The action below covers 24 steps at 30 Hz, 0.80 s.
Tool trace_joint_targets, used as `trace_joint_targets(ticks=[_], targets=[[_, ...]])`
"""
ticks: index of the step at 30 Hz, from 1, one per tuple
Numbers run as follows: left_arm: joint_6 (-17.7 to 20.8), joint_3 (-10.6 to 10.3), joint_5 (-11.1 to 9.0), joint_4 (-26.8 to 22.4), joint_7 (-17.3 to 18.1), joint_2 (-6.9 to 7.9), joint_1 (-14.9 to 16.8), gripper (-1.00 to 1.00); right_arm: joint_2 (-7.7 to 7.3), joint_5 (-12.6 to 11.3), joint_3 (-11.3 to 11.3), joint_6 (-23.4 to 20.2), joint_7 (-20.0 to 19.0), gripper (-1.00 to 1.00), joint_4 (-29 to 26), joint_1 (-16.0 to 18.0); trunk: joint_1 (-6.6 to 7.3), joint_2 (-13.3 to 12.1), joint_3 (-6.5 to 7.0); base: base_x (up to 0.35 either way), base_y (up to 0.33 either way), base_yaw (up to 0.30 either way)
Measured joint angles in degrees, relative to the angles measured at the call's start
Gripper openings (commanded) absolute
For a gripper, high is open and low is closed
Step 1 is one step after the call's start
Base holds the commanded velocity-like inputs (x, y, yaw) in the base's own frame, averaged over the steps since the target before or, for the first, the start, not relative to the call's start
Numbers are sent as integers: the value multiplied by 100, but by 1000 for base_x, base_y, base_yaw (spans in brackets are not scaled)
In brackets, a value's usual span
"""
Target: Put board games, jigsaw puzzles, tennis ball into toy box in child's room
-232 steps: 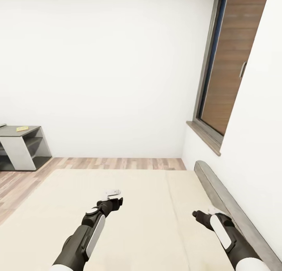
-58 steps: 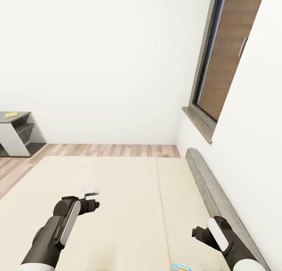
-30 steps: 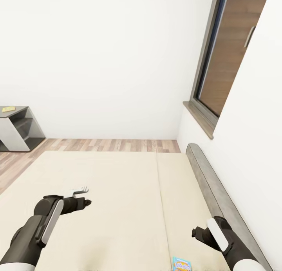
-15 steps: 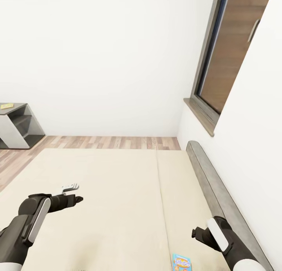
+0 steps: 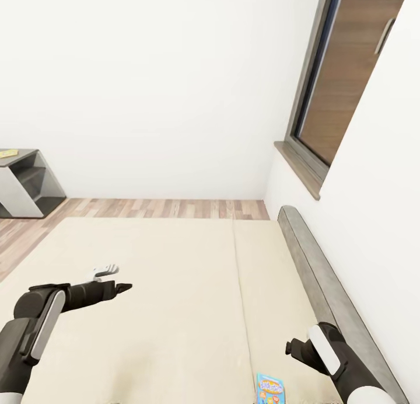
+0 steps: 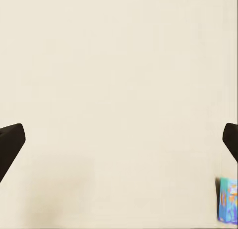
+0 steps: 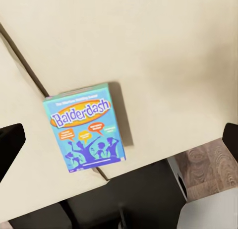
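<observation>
A light blue board game with white and purple "Balderdash" lettering lies flat on the beige bed, at the near edge of the narrow mattress section beside the seam. In the right wrist view the board game lies below my right gripper, whose fingers stand wide apart and hold nothing. In the head view my right gripper hovers just beyond and right of the game. My left gripper hangs open over bare mattress far to the left; its wrist view catches the board game at the picture's edge.
A low grey headboard runs along the white wall on the right, under a grey-framed window. A grey side cabinet with a small yellow item on top stands at far left. Wood floor lies beyond the bed.
My left arm has swung out to the left and now points across the mattress. The camera has shifted, bringing the blue board game into view at the bottom. The right arm has kept its pose.
</observation>
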<state>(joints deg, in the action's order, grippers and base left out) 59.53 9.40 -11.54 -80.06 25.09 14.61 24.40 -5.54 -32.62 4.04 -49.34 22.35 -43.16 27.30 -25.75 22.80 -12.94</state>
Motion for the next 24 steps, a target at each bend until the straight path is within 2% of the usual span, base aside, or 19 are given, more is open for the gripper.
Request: trace_joint_targets(ticks=[1, 2, 5, 6, 8, 9, 14, 18, 24], targets=[[-1, 34, 3, -7, 252, 53, 0, 100, 0, 0, 1, 0, 0, 100, 0, 0, 0, 0, -9, 0, 0, 0], [0, 103, 8, -17, 761, 170, 0, 100, 0, 0, 0, 0, 1, 100, 0, 0, 0, 0, -19, 0, 0, 0], [9, 214, 1, -14, 1541, 362, -1, 100, 0, 0, -1, 0, 0, 100, 0, 0, 0, 0, -47, 0, 0, 0], [14, 307, -7, -9, 2035, 486, -1, 100, 0, 0, 0, 0, -1, 100, 0, 0, 0, 1, -57, 0, 0, 0], [16, 434, -13, -6, 2531, 613, -3, 100, 0, 0, 0, 0, -1, 100, 0, 0, 0, 0, -76, 0, 0, 0], [15, 569, -13, -4, 2993, 715, -5, 100, 0, -1, -1, 0, -1, 100, 0, 0, 0, 1, -85, 0, 0, 0], [-16, 944, 39, -1, 4275, 885, -27, 100, 0, 0, -1, 0, -1, 100, 0, 0, 0, 1, -132, 0, 0, 0], [-39, 1049, 60, -1, 4784, 923, -47, 100, 0, 0, -2, 0, 0, 100, 0, 0, 0, 0, -170, 0, 0, 0], [-52, 1084, 60, 0, 5129, 946, -63, 100, 0, 0, -2, 0, -2, 100, 0, 0, 0, 0, -227, 0, 0, 0]])
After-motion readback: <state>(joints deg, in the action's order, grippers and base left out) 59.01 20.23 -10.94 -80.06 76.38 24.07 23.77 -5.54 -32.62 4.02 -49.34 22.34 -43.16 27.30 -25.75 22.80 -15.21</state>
